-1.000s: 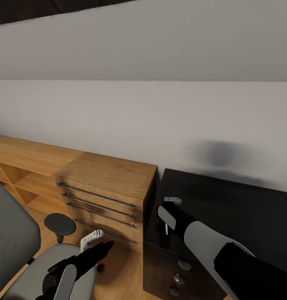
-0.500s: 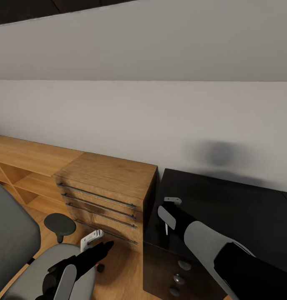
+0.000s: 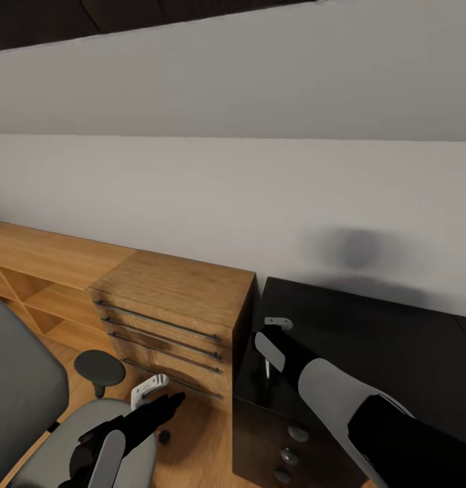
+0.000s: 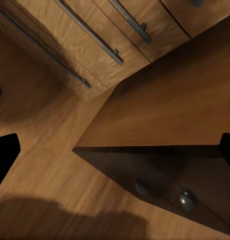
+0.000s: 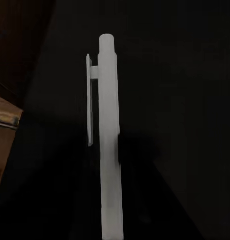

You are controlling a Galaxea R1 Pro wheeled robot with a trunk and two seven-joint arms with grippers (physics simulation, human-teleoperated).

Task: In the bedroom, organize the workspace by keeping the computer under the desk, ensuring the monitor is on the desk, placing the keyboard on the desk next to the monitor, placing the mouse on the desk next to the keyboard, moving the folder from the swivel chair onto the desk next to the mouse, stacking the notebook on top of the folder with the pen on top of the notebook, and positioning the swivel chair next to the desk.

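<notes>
My right gripper (image 3: 276, 327) reaches over the left end of the glossy black desk (image 3: 382, 339) and is shut on the pen (image 3: 267, 369), a slim white stick hanging just above the desk top. The right wrist view shows the pen (image 5: 108, 150) close up against the black surface. Low at the left, the grey swivel chair (image 3: 23, 393) shows its back, seat and a black armrest (image 3: 99, 364). My left gripper (image 3: 152, 390) hovers open past the seat's front edge, and its black fingertips (image 4: 4, 157) stand far apart over the wood floor.
A light-wood cabinet (image 3: 179, 285) with several bar-handled drawers stands against the desk's left side, and a low wood shelf (image 3: 43, 271) runs on leftward. The desk's dark drawer unit (image 4: 165, 180) shows round knobs. A plain white wall (image 3: 260, 190) lies behind.
The whole picture has shifted a little, so the camera has moved. Both arms keep their pose and the pen stays in the right gripper.
</notes>
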